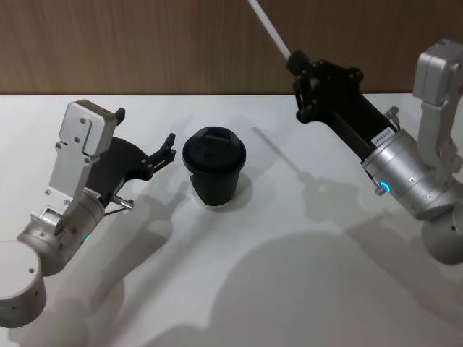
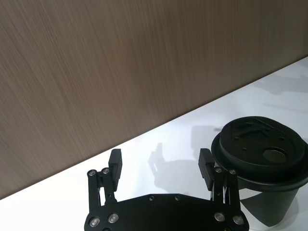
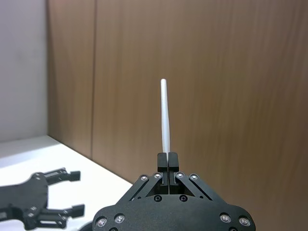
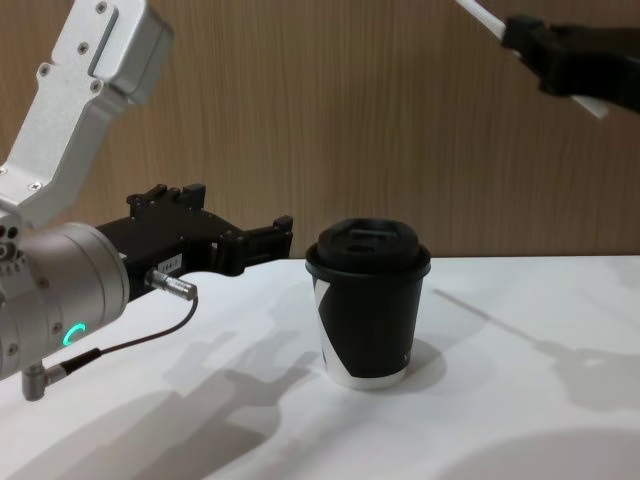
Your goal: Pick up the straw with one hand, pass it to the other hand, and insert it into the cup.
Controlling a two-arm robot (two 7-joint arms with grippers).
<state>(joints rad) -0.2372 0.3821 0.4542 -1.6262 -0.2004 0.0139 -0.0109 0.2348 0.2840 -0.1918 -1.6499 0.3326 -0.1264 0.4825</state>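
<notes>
The black lidded cup (image 1: 213,173) stands upright in the middle of the white table (image 1: 289,289); its white patch shows in the chest view (image 4: 325,300). My right gripper (image 1: 295,61) is raised above and to the right of the cup, shut on the white straw (image 1: 269,25). The straw (image 3: 166,115) sticks straight out past the closed fingertips (image 3: 167,159). Its other end (image 4: 592,106) pokes out below the gripper (image 4: 530,40). My left gripper (image 1: 147,128) hovers open just left of the cup, level with the lid (image 2: 262,149), with nothing between its fingers (image 2: 115,163).
A wood-panelled wall (image 1: 145,43) runs along the far edge of the table. A thin black cable (image 4: 130,340) loops off the left wrist. The left gripper (image 3: 48,197) also appears low in the right wrist view.
</notes>
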